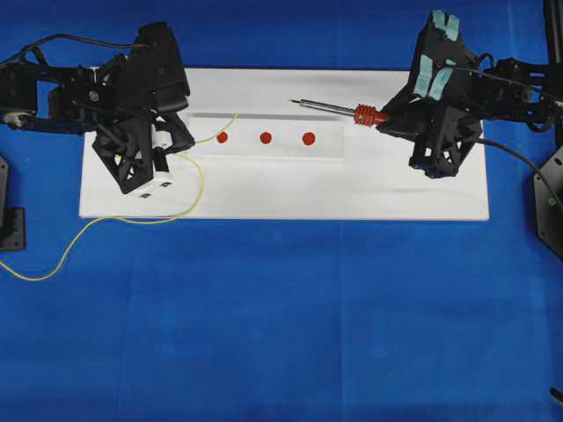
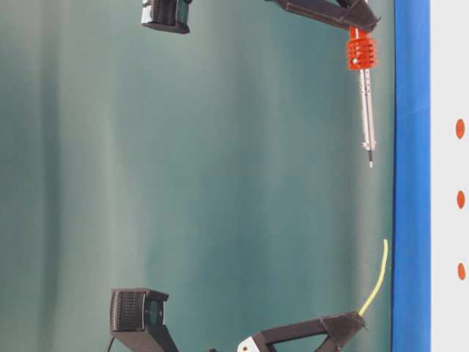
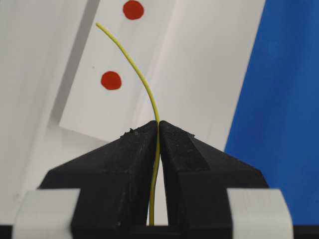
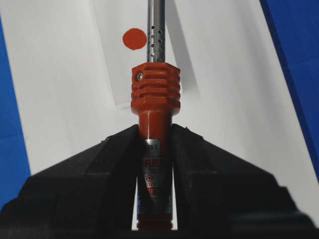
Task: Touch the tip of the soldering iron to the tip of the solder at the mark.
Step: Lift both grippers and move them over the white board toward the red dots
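My left gripper point(image 1: 187, 141) point(image 3: 158, 125) is shut on the solder point(image 1: 220, 132) point(image 3: 142, 79), a thin yellow wire whose free end curves up toward the nearest red mark point(image 1: 222, 137) point(image 3: 111, 80). The rest of the wire loops back across the board. My right gripper point(image 1: 387, 120) point(image 4: 155, 133) is shut on the red handle of the soldering iron point(image 1: 339, 110) point(image 4: 155, 97), whose silver shaft points left above the raised strip. The two tips are apart. In the table-level view the iron point(image 2: 366, 110) and the solder point(image 2: 376, 282) both hang clear of the surface.
A white board point(image 1: 281, 189) lies on blue cloth point(image 1: 290, 334) and carries a raised white strip point(image 1: 330, 145) with three red marks. The iron's black cord point(image 1: 519, 158) trails right. Black stands sit at the left edge point(image 1: 9, 220) and the right edge point(image 1: 547, 202).
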